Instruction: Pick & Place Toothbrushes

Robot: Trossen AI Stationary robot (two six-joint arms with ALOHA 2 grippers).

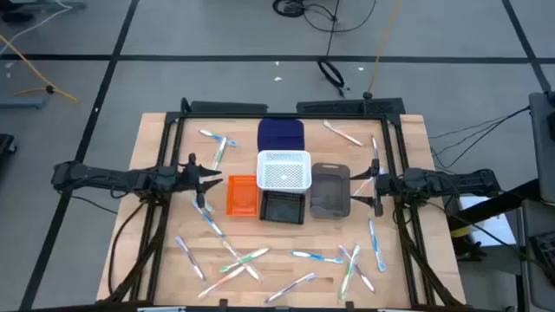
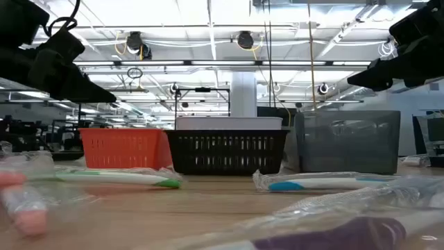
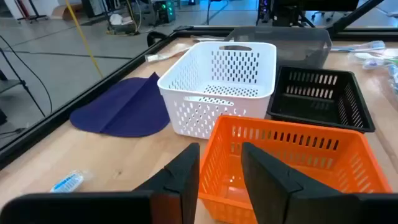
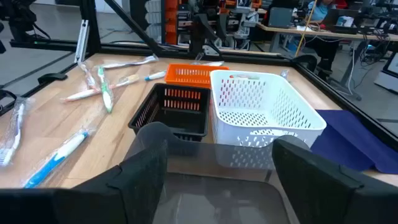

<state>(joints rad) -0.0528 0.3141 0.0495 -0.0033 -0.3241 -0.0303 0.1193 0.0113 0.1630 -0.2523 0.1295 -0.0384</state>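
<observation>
Wrapped thin plastic toothbrushes (image 1: 316, 256), roughly twenty, lie scattered over the wooden surface (image 1: 156, 225), mostly along its front edge. Four bins cluster mid-surface. Left pincer (image 3: 219, 169) and right pincer (image 4: 219, 154) both hover apart, empty.

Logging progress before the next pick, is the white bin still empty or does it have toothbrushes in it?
Empty. The white bin shows only its bare perforated floor in both wrist views.
</observation>
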